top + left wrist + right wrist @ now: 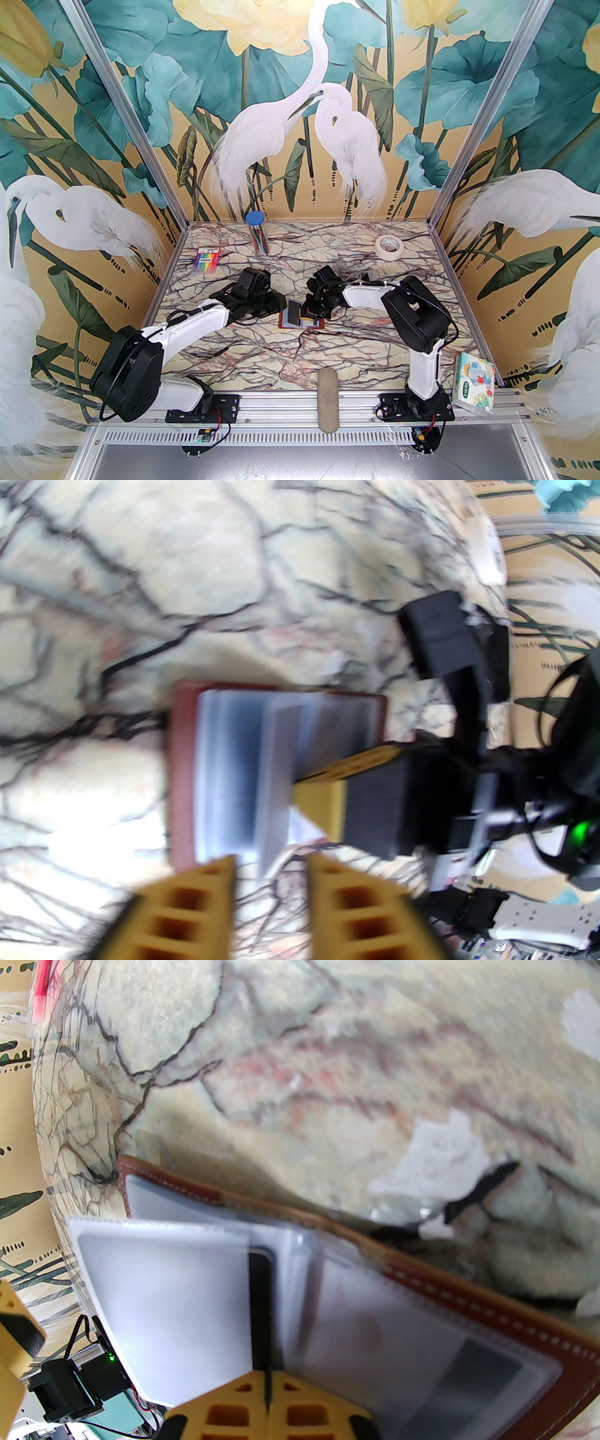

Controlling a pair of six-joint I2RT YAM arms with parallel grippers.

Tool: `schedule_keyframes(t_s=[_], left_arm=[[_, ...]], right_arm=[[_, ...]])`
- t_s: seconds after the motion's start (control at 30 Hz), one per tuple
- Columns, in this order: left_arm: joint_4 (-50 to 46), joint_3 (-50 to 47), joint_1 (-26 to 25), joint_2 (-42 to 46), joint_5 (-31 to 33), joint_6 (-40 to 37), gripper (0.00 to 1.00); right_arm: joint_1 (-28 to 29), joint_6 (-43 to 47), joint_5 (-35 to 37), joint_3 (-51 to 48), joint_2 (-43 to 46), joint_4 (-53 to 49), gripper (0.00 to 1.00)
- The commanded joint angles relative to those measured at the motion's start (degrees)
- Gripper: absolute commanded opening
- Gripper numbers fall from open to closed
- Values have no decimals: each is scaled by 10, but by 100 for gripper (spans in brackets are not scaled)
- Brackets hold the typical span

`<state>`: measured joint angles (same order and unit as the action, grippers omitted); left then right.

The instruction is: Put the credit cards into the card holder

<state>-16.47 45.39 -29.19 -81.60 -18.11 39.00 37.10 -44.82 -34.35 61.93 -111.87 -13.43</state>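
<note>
The card holder (pixel 282 321) lies open at mid-table, reddish-brown leather with pale clear sleeves (pixel 225 766). My right gripper (pixel 310 311) reaches in from the right and is shut on a dark credit card (pixel 294 313). That card shows edge-on (pixel 259 1297) between the shut fingers (pixel 268 1377), standing among the sleeves above the leather edge (pixel 468 1297). My left gripper (pixel 282 304) sits at the holder's left side. It is open (pixel 271 862), and a raised sleeve's edge stands just beyond the gap.
At the back lie a rainbow pen pack (pixel 206 260), a clear tube with a blue lid (pixel 257 232) and a tape roll (pixel 389 245). A crumpled clear wrapper (pixel 403 1215) lies beyond the holder. A tissue pack (pixel 476 382) and a grey pad (pixel 328 398) sit by the front rail.
</note>
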Motion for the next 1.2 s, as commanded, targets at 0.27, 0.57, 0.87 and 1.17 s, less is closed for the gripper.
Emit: schedule_keyframes(t_s=[0.27, 0.57, 0.87, 1.17], left_arm=[[80, -7, 5, -68, -96, 23, 45], [100, -11, 5, -102, -99, 23, 44], [74, -19, 5, -61, -70, 19, 51], [61, -23, 4, -55, -55, 17, 53]], right_arm=[[-3, 1, 55, -22, -31, -21, 0], [-3, 2, 54, -20, -27, -25, 0], [-4, 6, 55, -20, -26, -28, 0], [-4, 8, 53, -18, -27, -30, 0]])
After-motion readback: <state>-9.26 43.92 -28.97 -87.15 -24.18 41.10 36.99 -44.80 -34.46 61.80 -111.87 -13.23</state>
